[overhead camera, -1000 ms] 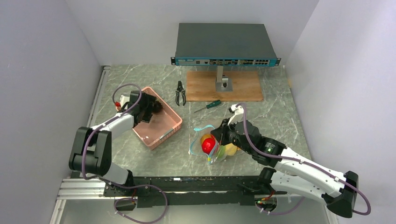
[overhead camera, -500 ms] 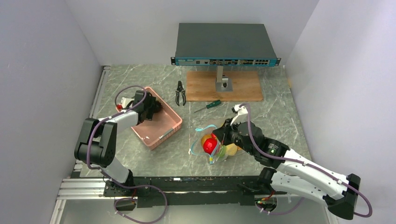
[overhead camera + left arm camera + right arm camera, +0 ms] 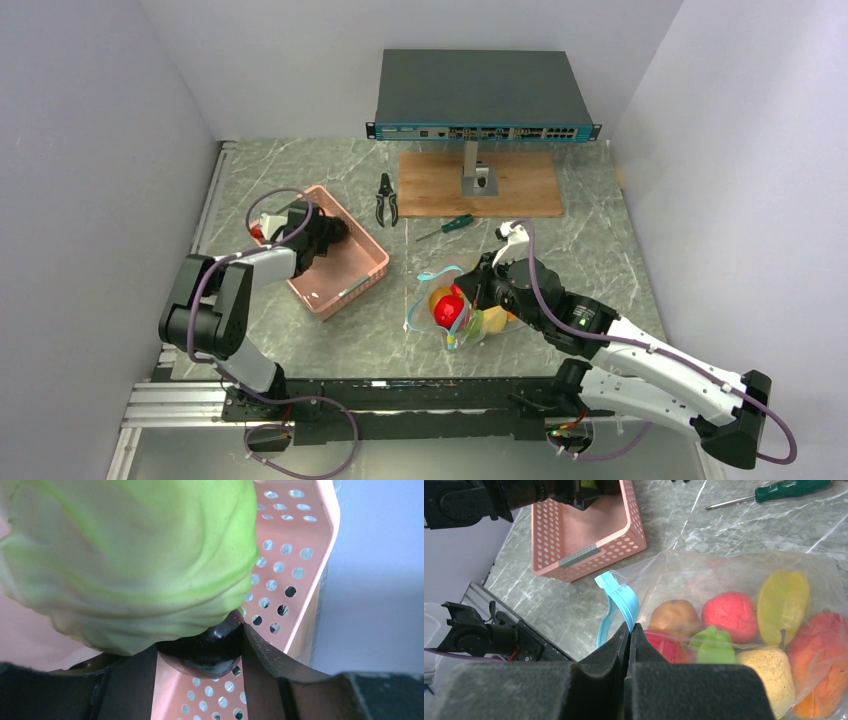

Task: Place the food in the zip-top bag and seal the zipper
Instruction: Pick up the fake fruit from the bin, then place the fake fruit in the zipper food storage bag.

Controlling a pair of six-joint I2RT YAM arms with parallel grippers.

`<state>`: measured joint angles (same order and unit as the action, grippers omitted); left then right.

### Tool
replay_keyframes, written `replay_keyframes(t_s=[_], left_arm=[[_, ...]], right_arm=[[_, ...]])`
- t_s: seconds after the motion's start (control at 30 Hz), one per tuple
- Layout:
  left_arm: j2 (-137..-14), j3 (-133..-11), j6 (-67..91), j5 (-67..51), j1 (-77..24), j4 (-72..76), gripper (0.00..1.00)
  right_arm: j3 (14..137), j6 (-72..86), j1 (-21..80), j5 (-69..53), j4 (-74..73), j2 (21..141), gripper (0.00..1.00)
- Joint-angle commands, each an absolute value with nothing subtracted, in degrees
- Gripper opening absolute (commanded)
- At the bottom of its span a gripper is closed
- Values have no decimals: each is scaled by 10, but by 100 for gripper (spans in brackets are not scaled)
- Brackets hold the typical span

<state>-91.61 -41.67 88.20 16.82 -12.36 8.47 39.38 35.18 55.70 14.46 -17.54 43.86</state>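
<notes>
The zip-top bag point(image 3: 462, 318) lies at the table's middle front and holds several pieces of food point(image 3: 731, 612): red, orange, yellow and green. My right gripper point(image 3: 630, 627) is shut on the teal zipper point(image 3: 620, 597) at the bag's mouth. Inside the pink basket point(image 3: 352, 283) my left gripper point(image 3: 200, 645) reaches down, its fingers point(image 3: 265, 655) standing against both sides of a dark round piece of food point(image 3: 207, 652). A pale green cabbage point(image 3: 130, 555) lies right over that piece and hides the left fingertip.
A network switch on a stand sits on a wooden board point(image 3: 520, 190) at the back. Black pliers point(image 3: 386, 200) and a green-handled screwdriver point(image 3: 447, 227) lie between the board and the basket. Grey walls close in both sides.
The left jaws have narrowed around the dark food in the basket, and that arm has shifted a little. The right arm has hardly moved, still holding the bag's mouth.
</notes>
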Motion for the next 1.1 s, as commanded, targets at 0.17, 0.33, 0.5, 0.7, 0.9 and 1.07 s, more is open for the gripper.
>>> replay_keyframes(t_s=[0.17,0.33,0.5,0.7,0.9,1.07], left_arm=[[-801,-355,724,139,-125,171,37],[-696,-322,608,-8,-125,187,35],[-609,-301,521,-232,-125,156,40],[-505,-274,470,-379,-127,101,42],[-398,-263,465,-403,-169,54,42],[-368,-252,489,-372,-261,44,40]], right_arm=[[401,356,559,150,-143,435,0],[406,344,559,156,-142,451,0],[397,343,559,151,-131,461,0],[396,339,559,150,-119,464,0],[406,336,559,150,-113,469,0],[409,339,559,150,-99,467,0]])
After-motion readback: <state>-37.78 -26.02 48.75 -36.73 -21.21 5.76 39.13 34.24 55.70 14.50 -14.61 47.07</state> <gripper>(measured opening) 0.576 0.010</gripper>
